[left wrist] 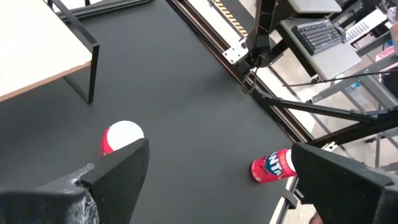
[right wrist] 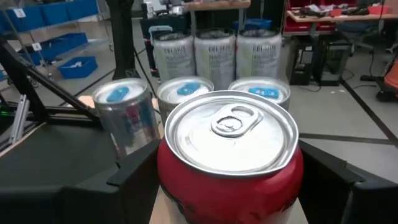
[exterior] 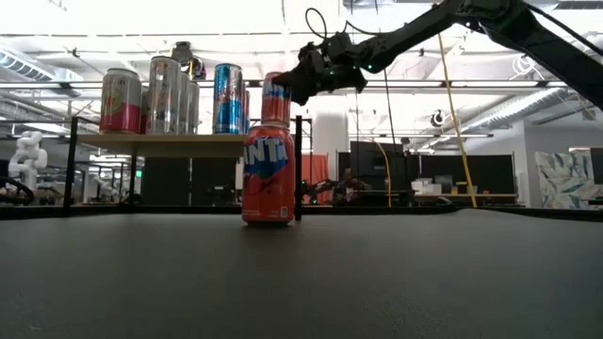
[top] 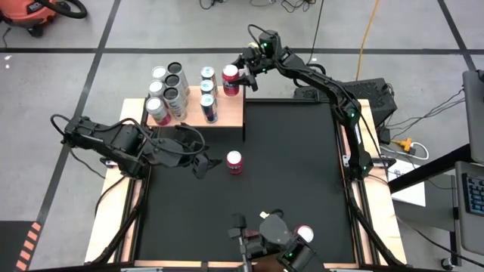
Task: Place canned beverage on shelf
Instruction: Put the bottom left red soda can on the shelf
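While one red can (top: 304, 233) stands upright at the tabletop's (top: 295, 166) near edge, close to the camera mount there, a second red can (top: 235, 162) stands upright on the black mat toward the left side of the middle, with bare mat open all round it except on its left; there the left gripper (top: 206, 163) hangs just beside it, its jaws spread wide and holding nothing, the can not yet between them; from the left wrist view the second can's pale top (left wrist: 124, 134) shows by one finger and the other can (left wrist: 271, 168) stands farther off near the mat's edge; to the right of the second can the mat runs clear to the right edge, where the right arm's base sits; beyond, at the far left corner, the shelf (top: 231, 112) of pale wood stands on thin black supports, its right end reaching about to the middle of the far edge; silver and blue cans (top: 175, 89) crowd its left and middle; at its far right corner the right gripper (top: 240, 75) has its jaws set around a red-topped can (top: 230, 80) standing on the board, close beside a blue can (top: 207, 78), with little room left toward that neighbour and open air past the shelf's right edge.
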Controlling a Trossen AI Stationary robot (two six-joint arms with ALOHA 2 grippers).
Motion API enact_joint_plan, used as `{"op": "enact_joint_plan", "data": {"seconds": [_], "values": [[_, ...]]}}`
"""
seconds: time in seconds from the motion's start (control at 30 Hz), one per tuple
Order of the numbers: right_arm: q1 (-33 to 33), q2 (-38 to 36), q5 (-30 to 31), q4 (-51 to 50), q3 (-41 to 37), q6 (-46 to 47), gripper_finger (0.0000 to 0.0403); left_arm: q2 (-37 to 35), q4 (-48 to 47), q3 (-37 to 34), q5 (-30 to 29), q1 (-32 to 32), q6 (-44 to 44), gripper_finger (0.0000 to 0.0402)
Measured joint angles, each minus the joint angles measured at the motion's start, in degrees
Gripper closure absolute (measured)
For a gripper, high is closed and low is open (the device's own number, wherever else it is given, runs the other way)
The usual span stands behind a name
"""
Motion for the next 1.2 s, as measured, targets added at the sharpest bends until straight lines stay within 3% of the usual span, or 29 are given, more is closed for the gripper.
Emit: {"op": "enact_joint_plan", "data": {"seconds": [1.2], "values": [[0.8, 2.8, 2.8, -4.1, 0.0, -6.7, 0.0122, 0.0, 0.0, 0.0, -1.5, 0.0, 0.1, 0.0006]]}}
